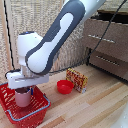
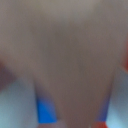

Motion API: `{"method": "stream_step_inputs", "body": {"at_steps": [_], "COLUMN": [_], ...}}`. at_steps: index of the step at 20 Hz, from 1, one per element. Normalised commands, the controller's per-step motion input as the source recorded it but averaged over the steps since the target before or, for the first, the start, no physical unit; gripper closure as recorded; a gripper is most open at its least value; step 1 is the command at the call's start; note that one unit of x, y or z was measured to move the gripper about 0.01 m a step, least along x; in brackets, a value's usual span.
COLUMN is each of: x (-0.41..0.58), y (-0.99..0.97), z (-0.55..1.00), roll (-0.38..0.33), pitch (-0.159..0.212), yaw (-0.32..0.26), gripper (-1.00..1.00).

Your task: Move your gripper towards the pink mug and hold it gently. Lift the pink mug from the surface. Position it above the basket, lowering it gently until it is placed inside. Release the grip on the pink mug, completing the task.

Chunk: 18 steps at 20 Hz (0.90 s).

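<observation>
pink mug (image 1: 23, 97) upright inside the basket (image 1: 35, 114), low at about 8 o'clock in the exterior view, rim tucked under the gripper (image 1: 25, 88). gripper directly on top of the mug, still clamped on the mug. in the wrist view, mug (image 2: 70, 55) as a blurred pale pink mass filling nearly everything, with a blue fingertip (image 2: 46, 111) beside it. red bowl (image 1: 64, 86) just past the basket toward 3 o'clock, on the wooden floor (image 1: 95, 107). patterned box (image 1: 77, 79) touching or just beside the bowl. wooden drawers (image 1: 107, 45) at 2 o'clock.
</observation>
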Motion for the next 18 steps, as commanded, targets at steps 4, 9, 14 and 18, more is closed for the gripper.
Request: {"method": "stream_step_inputs", "body": {"at_steps": [4, 9, 14, 18], "x": [0.045, 0.143, 0.224, 0.295], "y": [0.18, 0.03, 0.0, 0.0], "z": [-0.12, 0.18, 0.8, 0.88], "roll": [0.0, 0.057, 0.003, 0.0], "pitch": [-0.002, -0.01, 0.009, 0.057], "yaw": [-0.002, -0.033, -0.034, -0.001], "gripper": [-1.0, -1.0, -1.0, -1.0]}}
